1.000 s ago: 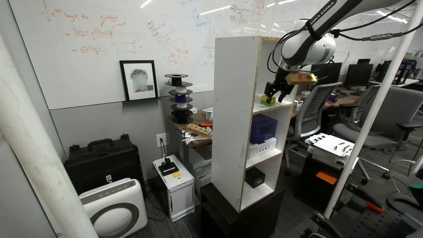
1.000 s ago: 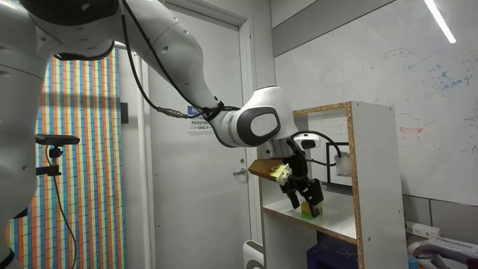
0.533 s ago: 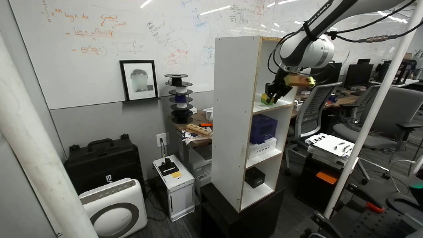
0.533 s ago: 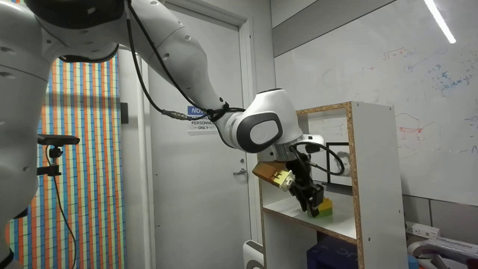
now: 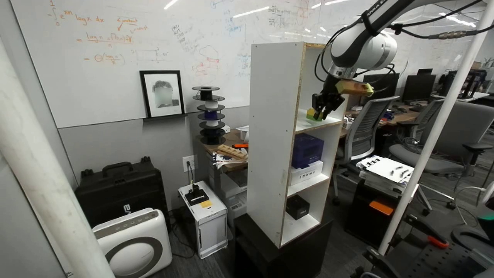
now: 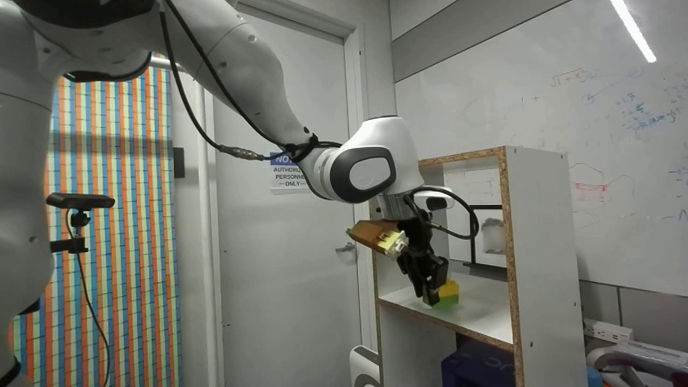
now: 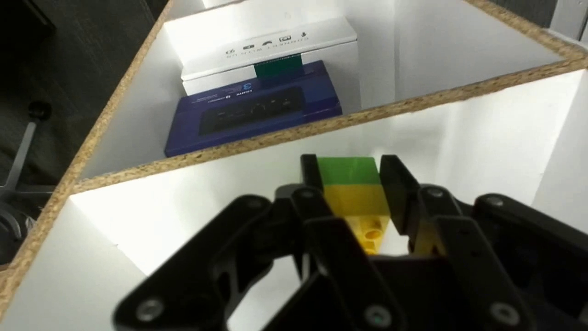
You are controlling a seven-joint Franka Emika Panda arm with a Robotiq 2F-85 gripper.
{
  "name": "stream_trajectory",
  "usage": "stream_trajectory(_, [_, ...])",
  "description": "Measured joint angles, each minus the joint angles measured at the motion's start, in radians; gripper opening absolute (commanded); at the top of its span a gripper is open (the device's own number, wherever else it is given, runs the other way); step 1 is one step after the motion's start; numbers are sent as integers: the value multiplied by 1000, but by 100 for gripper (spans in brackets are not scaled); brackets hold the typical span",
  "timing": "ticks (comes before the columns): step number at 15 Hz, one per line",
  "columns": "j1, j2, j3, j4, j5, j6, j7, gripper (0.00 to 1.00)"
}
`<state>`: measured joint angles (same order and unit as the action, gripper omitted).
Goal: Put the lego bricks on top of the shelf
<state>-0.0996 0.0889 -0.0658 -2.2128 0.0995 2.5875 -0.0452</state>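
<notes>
The lego bricks (image 5: 311, 113), yellow over green, are at the top compartment's floor inside the white shelf (image 5: 272, 143). My gripper (image 7: 350, 177) is shut on them. In the wrist view one finger lies on each side of the yellow-green block (image 7: 353, 198), studs facing the palm. In an exterior view, the bricks (image 6: 450, 293) show behind the gripper (image 6: 425, 297), low over the compartment's board. Whether they still touch the board I cannot tell. Part of the block is hidden by the fingers.
Side panels (image 6: 548, 242) and a top board (image 6: 462, 157) surround this compartment. Below, a dark blue box (image 5: 307, 150) rests on a white box (image 5: 307, 173), and a black box (image 5: 297, 207) sits lowest. An office chair (image 5: 362, 127) and a white pole (image 5: 436, 127) stand nearby.
The jaws stood apart around the bricks a second ago and have come together on them. Gripper and bricks first shifted inward, then back the opposite way and slightly up.
</notes>
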Motion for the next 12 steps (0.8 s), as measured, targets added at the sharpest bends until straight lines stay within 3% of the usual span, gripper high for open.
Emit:
stream_trajectory(4, [5,-154,0,-64,-81,-142,59,16])
stream_trajectory(7, [7,-295,9,-80,-156,-345,127,16])
stream_trajectory(10, [7,-432,23,-78,-173,-505,154,16])
stream_trajectory(12, [7,-509,27,-69,-173,-553,170,16])
